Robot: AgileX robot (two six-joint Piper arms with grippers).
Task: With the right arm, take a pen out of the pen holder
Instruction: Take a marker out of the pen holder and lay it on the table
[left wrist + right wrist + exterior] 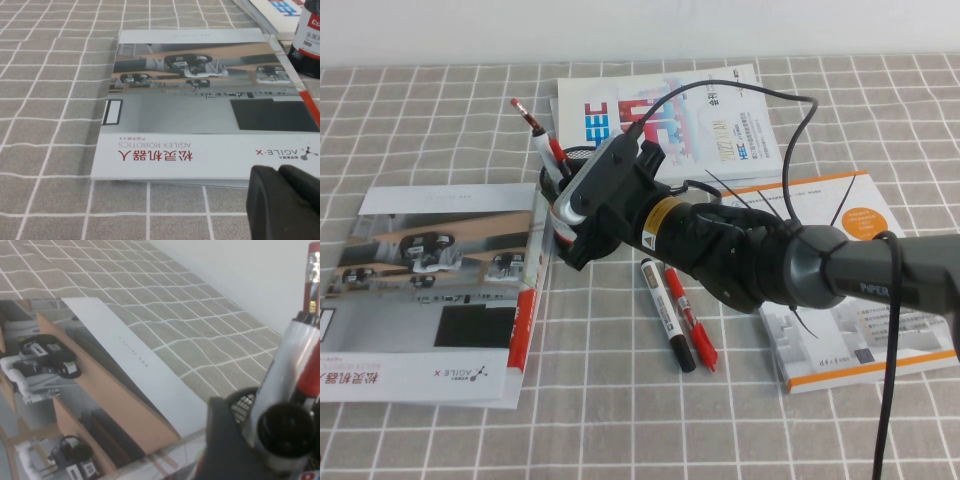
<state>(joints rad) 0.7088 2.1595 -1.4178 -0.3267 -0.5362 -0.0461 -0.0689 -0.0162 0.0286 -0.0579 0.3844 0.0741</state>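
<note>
Two markers lie side by side on the worktop (620, 420), a black marker (667, 315) and a red marker (692, 322), just in front of my right arm. The pen holder (552, 188) stands beside the AgileX brochure (430, 290), with a white-barrelled pen (532, 128) and a red pen (556, 150) tilted in it. My right hand (575, 222) is down at the holder's mouth, and the wrist view shows the white pen close alongside. I can't tell how far it's open or whether it has hold of anything. My left hand (279, 172) is closed on nothing, short of the brochure's near edge. The HEEC booklet (665, 115) lies behind the holder; the orange-edged book (840, 290) lies under my right arm.
</note>
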